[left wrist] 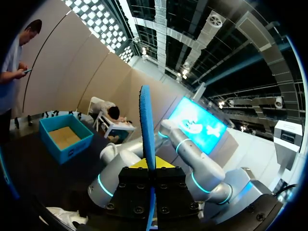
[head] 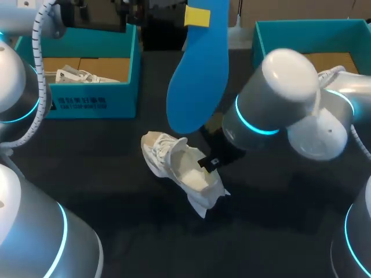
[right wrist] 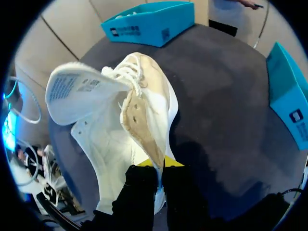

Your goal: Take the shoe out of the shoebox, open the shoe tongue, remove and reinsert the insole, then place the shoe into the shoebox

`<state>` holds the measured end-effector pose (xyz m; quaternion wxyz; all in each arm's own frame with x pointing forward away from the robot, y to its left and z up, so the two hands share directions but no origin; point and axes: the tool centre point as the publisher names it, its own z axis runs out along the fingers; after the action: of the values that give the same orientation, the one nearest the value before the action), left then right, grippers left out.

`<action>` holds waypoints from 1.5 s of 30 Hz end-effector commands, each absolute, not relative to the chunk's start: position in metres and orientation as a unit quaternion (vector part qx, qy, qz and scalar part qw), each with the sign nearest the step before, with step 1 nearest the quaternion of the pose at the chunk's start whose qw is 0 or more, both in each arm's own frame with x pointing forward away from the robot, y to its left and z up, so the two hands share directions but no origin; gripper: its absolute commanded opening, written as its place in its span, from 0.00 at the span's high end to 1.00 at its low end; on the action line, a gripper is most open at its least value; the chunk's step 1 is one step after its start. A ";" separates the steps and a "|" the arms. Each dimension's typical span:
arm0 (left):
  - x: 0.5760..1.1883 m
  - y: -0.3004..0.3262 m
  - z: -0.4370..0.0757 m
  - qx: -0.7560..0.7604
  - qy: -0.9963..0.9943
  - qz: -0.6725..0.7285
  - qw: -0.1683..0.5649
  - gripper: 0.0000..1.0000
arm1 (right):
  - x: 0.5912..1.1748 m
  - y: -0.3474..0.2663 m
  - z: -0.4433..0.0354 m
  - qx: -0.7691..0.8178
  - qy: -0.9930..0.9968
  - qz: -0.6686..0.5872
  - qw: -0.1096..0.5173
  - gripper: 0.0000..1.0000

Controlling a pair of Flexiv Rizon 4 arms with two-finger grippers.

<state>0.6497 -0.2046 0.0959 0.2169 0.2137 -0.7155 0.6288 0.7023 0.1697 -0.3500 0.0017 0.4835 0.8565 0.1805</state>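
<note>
One table (head: 104, 191), mine to work on: dark charcoal top, matte, plain, unpatterned; spans left to right, near to far; soft shadows.

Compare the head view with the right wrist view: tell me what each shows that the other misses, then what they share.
Only the head view: the blue insole, held above the table by the left gripper, and the right arm coming in to the shoe.
Only the right wrist view: the printed label on the folded-back tongue.
Both: the white shoe, the right gripper shut on its side wall, the dark table, the left shoebox and the right shoebox.
</note>
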 end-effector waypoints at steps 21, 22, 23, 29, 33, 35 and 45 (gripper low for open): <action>0.651 -0.206 0.096 0.214 -0.716 0.628 0.217 1.00 | 0.680 0.186 -0.332 0.619 0.762 0.191 -0.008 1.00; 0.651 -0.206 0.096 0.214 -0.716 0.628 0.217 1.00 | 0.679 0.187 -0.333 0.629 0.756 0.183 -0.001 1.00; 0.651 -0.206 0.096 0.214 -0.716 0.628 0.217 1.00 | 0.677 0.188 -0.334 0.632 0.752 0.186 0.001 1.00; 0.651 -0.206 0.096 0.214 -0.716 0.628 0.217 1.00 | 0.668 0.192 -0.334 0.671 0.718 0.183 0.034 1.00; 0.651 -0.206 0.096 0.214 -0.716 0.628 0.217 1.00 | 0.662 0.193 -0.338 0.685 0.701 0.198 0.035 1.00; 0.651 -0.206 0.096 0.214 -0.716 0.628 0.217 1.00 | 0.659 0.195 -0.342 0.692 0.693 0.201 0.035 1.00; 0.651 -0.206 0.096 0.214 -0.716 0.628 0.217 1.00 | 0.657 0.196 -0.360 0.693 0.686 0.221 0.001 1.00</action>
<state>0.6498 -0.2046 0.0958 0.2169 0.2137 -0.7155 0.6288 0.6592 0.1969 -0.3485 0.0074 0.6922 0.6908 0.2088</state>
